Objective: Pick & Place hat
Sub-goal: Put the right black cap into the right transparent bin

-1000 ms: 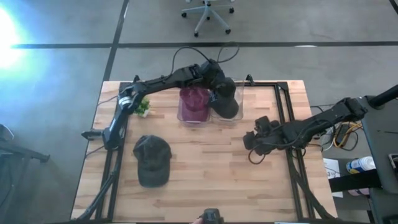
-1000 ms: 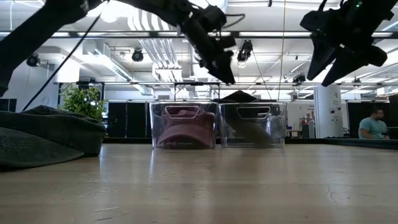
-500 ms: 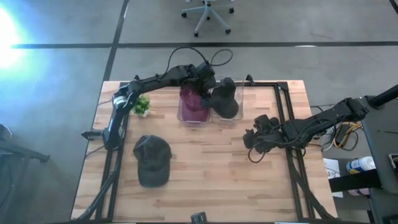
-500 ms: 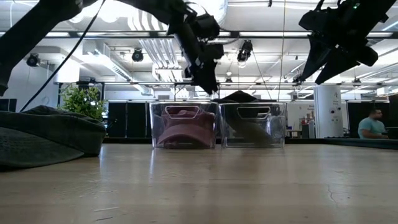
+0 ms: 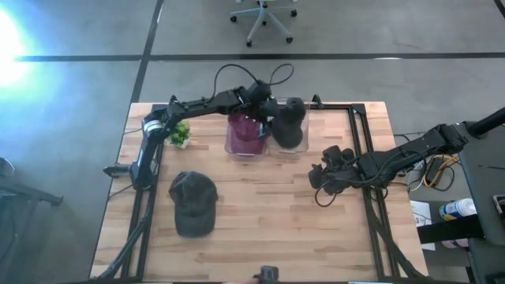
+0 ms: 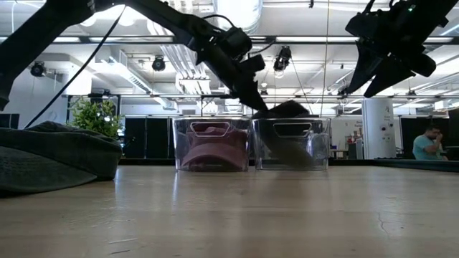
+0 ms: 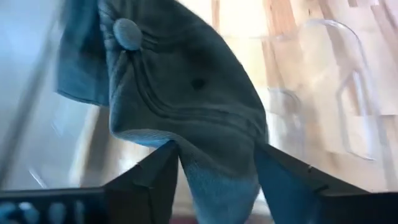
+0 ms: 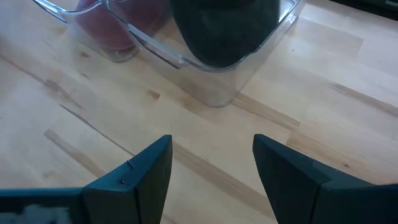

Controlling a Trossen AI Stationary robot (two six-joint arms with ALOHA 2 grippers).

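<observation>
Fingers [image 7: 155, 180] of the left gripper [image 7: 214, 177] are closing on the edge of the dark hat [image 7: 180, 93], which fills the middle of the left wrist view. From above, the left gripper [image 5: 267, 117] sits near the top middle of the frame, over the two clear bins. The dark hat [image 5: 288, 122] hangs over the right clear bin [image 5: 302, 146], partly inside it. In the low view the same hat [image 6: 287, 110] pokes up over the bin's [image 6: 292, 143] top edge, just right of the middle.

Just beside it on the left is another clear bin [image 5: 230, 142] with a pink hat [image 5: 246, 126] inside. A small green plant [image 5: 181, 134] stands left of the bins. Another dark cap [image 5: 193, 203] lies flat on the wooden table [image 5: 268, 221], in the lower left part of the top view.

On the right side of the top view, the right gripper [image 5: 319, 183] hangs above the table, well apart from the bins. Its fingers [image 8: 143, 174] are spread apart and hold nothing.
</observation>
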